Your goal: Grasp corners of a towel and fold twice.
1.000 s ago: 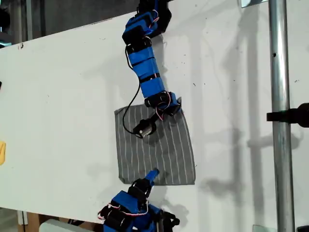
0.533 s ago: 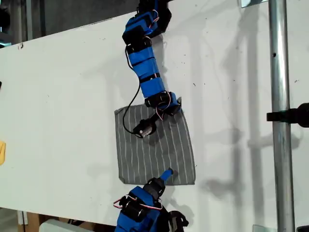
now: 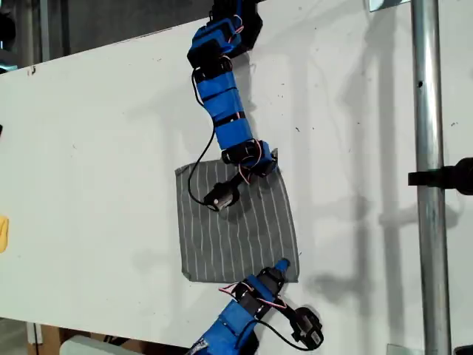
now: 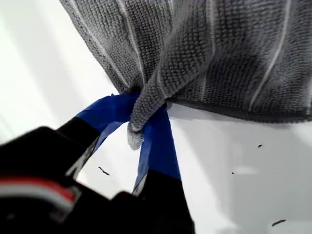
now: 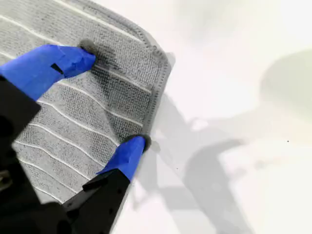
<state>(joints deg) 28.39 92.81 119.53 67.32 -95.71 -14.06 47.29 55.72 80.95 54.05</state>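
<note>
The grey pinstriped towel (image 3: 236, 229) lies flat on the white table (image 3: 96, 148). My first gripper (image 3: 267, 161) is at the towel's far corner on the exterior view's right. In the first wrist view it (image 4: 141, 122) is shut on that corner (image 4: 136, 132), which is bunched between the blue fingers. My second gripper (image 3: 281, 266) is at the near corner on the same side. It (image 5: 113, 100) is open, with one fingertip (image 5: 83, 57) on the cloth (image 5: 63, 122) and the other fingertip (image 5: 135, 145) at the towel's edge, close to the corner (image 5: 158, 53).
A vertical metal pole (image 3: 427, 177) with a black clamp (image 3: 447, 177) stands at the exterior view's right. A yellow object (image 3: 3, 233) shows at that view's left edge. The table's near edge runs just below the towel.
The arm at the towel's near edge has swung toward the exterior view's right, from the middle of that edge to its corner. The arm holding the far corner has not moved.
</note>
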